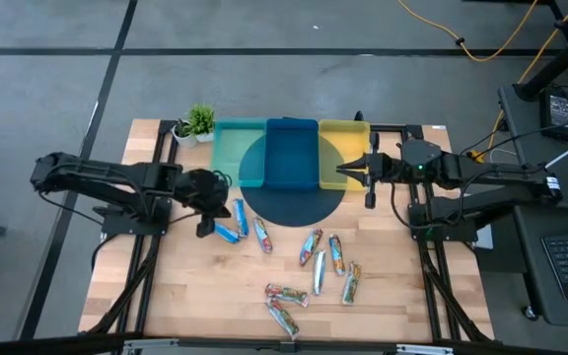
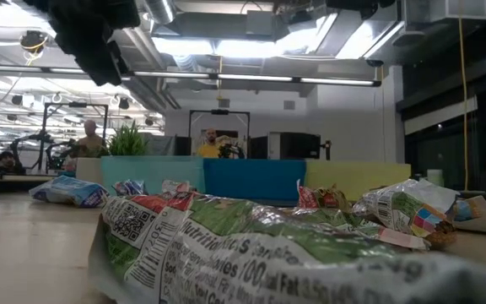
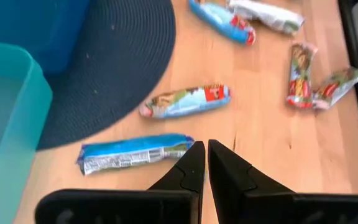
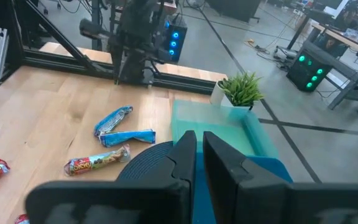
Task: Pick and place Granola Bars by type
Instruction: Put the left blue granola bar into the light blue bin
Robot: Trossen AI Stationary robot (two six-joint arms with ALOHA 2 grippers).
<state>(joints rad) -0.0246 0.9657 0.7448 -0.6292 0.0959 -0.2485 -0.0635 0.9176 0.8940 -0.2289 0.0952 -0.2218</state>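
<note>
High View: Both Grippers Clenched and Empty Over a Table of Scattered Bars

High view finds the left gripper [image 1: 208, 204] pinched closed with nothing between its fingers, poised just beside two blue bars [image 1: 233, 221] that lie at the rim of a round dark mat [image 1: 294, 207]. In the left wrist view those closed fingers [image 3: 191, 167] point at bare wood, the nearest blue-wrapped bar [image 3: 135, 153] lying just beside their tips and a multicoloured bar [image 3: 185, 102] a little farther on.

Behind the mat a small green plant [image 1: 198, 122] stands at the table's back edge, then three trays sit side by side: a teal tray [image 1: 227, 168], a blue tray [image 1: 292, 177] and a yellow tray [image 1: 343, 133]. No bar shows in any of them.

Across the middle and right of the wooden table [image 1: 116, 266], more granola bars [image 1: 328, 258] lie loose, multicoloured and silver, with two more near the front edge. The right gripper [image 1: 345, 169], likewise closed on nothing, hangs over the yellow tray, well apart from the bars.

Low view puts one wrapper [image 2: 251, 253] hard against the lens: a QR code and the fragments "Nutrition", "100" and "Fat" can be read; the brand cannot.
</note>
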